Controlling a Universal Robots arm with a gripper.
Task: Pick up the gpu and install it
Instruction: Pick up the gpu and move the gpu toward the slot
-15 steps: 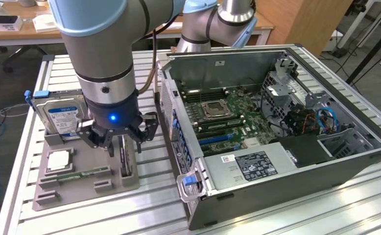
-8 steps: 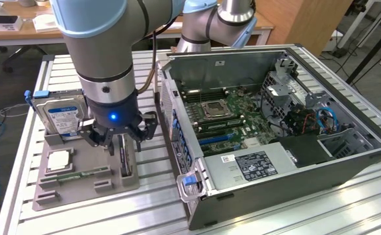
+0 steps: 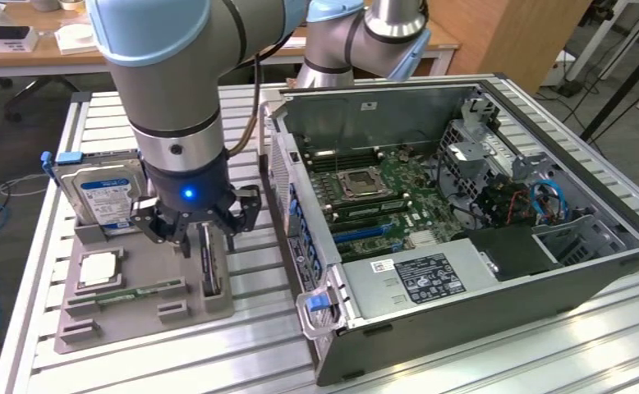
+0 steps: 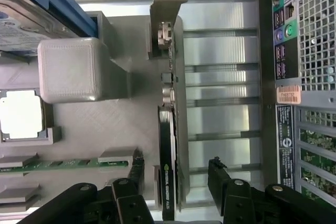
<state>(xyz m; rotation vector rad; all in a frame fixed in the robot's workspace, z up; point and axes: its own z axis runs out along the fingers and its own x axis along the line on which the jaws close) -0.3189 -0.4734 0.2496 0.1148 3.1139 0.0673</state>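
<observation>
The gpu (image 3: 211, 267) is a thin black card standing on edge in a slot of the grey parts tray (image 3: 133, 324). My gripper (image 3: 202, 236) hangs low right over it. In the wrist view the gpu (image 4: 168, 129) runs edge-on, with its silver end bracket (image 4: 167, 3) at the far end. The gripper (image 4: 177, 174) is open, with one black finger (image 4: 137, 169) on each side of the card. Neither finger touches the card, and it sits nearer one of them.
The tray also carries a silver hard drive with a blue label (image 3: 106, 193), a processor chip (image 3: 98, 269) and a green memory stick (image 3: 133, 294). The open computer case (image 3: 582, 271) lies at the exterior view's right, motherboard (image 3: 374, 201) exposed. All rests on a slatted aluminium table (image 3: 254, 345).
</observation>
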